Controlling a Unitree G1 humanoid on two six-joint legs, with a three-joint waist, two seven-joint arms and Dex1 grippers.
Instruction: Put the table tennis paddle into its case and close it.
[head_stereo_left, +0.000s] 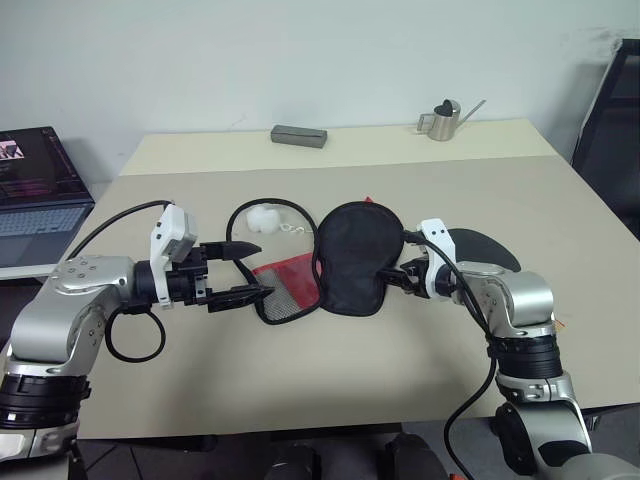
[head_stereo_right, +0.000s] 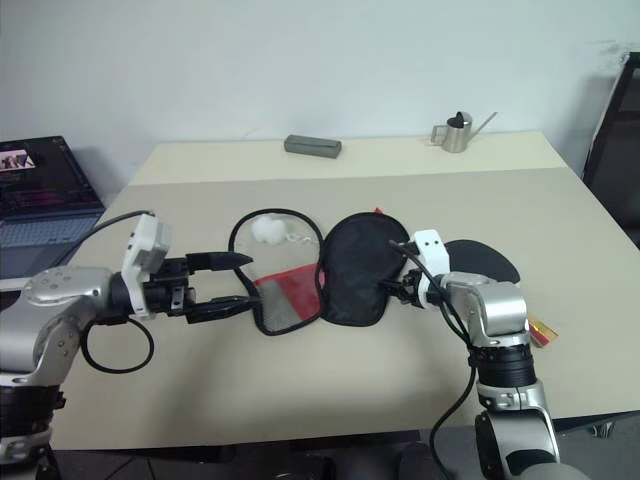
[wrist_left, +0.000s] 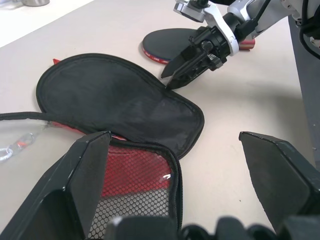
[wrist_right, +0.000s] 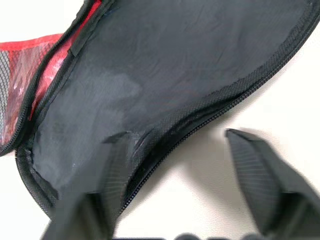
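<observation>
The left hand (head_stereo_left: 243, 270) hovers low over the tabletop (head_stereo_left: 330, 370) with its two black fingers spread, one above the other, their tips at the left edge of the clear mesh half of the case (head_stereo_left: 325, 265). It holds nothing. That mesh half lies flat with a red logo panel showing through it, and just beyond it, toward the far side, a white fluffy ball charm (head_stereo_left: 262, 218) rests inside a loop of black zip edging.

The right hand (head_stereo_left: 392, 275) has its fingers parted, the tips at the right rim of the black fabric half of the case; in the right wrist view one finger (wrist_right: 107, 165) sits over the zip edge and the other (wrist_right: 255, 165) over bare tabletop, with nothing pinched. The case lies opened out flat, black half on the right, mesh half on the left.

The table tennis paddle (head_stereo_left: 480, 248) lies flat just to the right of the case, behind the right hand, outside the case.

Along the far edge sit a grey bar-shaped object (head_stereo_left: 299, 135) and a small metal watering can (head_stereo_left: 443, 121). A laptop (head_stereo_left: 38, 185) stands off to the far left.
</observation>
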